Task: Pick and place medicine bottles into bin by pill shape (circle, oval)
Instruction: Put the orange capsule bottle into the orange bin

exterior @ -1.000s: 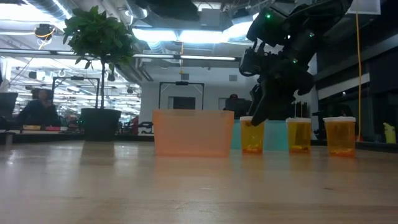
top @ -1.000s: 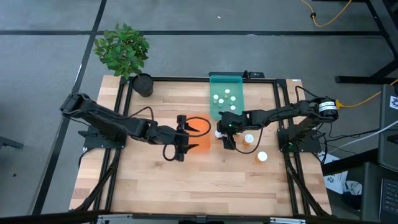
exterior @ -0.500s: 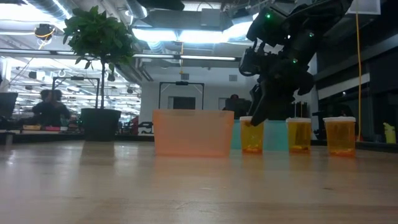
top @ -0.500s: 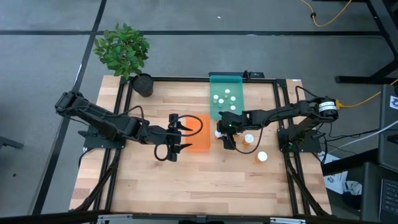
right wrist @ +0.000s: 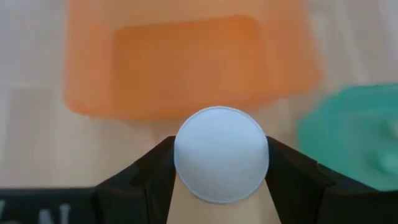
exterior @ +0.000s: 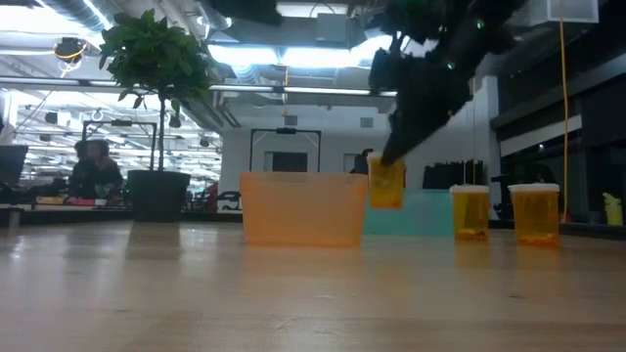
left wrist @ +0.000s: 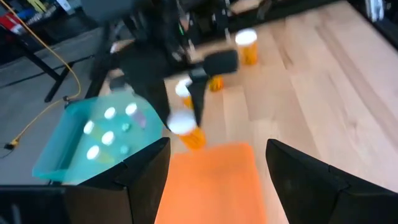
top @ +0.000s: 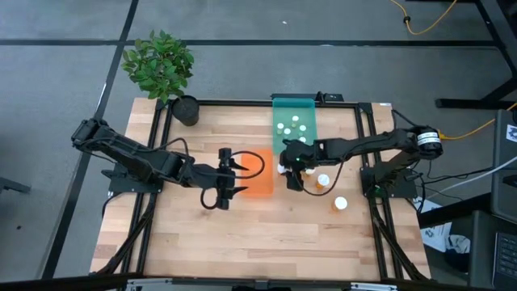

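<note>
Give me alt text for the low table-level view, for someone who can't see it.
The right gripper holds an amber medicine bottle lifted off the wooden table, just right of an orange bin. Two more amber bottles stand farther right, and a potted plant sits at the left.

A wooden worktop [top: 242,234] carries a potted plant [top: 161,69] at its 11 o'clock corner — dark pot, leafy green top. Yellow cables [top: 428,20] trail on the grey floor at 1 o'clock. In the low view, a person [exterior: 98,171] sits far off in the room — behind the plant.
</note>
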Robot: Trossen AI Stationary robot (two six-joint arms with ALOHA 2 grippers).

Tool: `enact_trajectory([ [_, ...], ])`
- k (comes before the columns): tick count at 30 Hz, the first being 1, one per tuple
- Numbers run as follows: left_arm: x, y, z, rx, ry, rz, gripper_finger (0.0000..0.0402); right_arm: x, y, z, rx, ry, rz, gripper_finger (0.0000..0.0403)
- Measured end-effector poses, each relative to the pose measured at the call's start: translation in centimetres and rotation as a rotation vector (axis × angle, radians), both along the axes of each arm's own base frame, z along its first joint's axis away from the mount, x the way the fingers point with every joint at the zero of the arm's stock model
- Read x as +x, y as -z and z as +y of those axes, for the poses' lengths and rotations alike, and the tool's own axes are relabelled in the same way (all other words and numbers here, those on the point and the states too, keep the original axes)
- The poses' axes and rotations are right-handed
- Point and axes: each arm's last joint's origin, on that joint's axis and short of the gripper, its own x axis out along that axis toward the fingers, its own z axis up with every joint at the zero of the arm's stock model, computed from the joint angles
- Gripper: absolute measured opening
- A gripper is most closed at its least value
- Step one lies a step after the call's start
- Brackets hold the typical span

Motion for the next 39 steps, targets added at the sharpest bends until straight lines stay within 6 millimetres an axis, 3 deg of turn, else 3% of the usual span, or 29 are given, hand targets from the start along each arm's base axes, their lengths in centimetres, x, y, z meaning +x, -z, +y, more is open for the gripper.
enact_trajectory([
  [6,-0.7,1.0,0.2,0.044,0.002,0.129,0.0257,0.6,-4.0,0.1,-0.133,0.128,-0.014,0.0209],
  [10,-1.1,1.5,0.3,0.060,0.000,0.193,0.0257,1.6,-6.1,1.0,-0.145,0.090,-0.119,0.0210],
  [13,-1.2,1.6,0.4,0.057,-0.004,0.205,0.0257,2.1,-6.5,1.8,-0.121,0.025,-0.192,0.0210],
  [16,-1.3,1.8,0.4,-0.012,-0.053,0.204,0.0257,2.7,-6.0,2.4,-0.084,-0.016,-0.234,0.0210],
  [25,-2.8,2.4,0.9,-0.074,-0.156,0.323,0.0257,5.1,-1.3,2.7,-0.067,-0.034,-0.172,0.0210],
  [30,-4.3,2.2,1.5,-0.093,-0.142,0.224,0.0257,5.9,-0.1,2.7,-0.069,-0.036,-0.147,0.0212],
  [39,-9.6,4.4,4.3,-0.122,-0.236,-0.056,0.0257,6.6,-0.6,2.4,-0.051,-0.039,-0.219,0.0212],
])
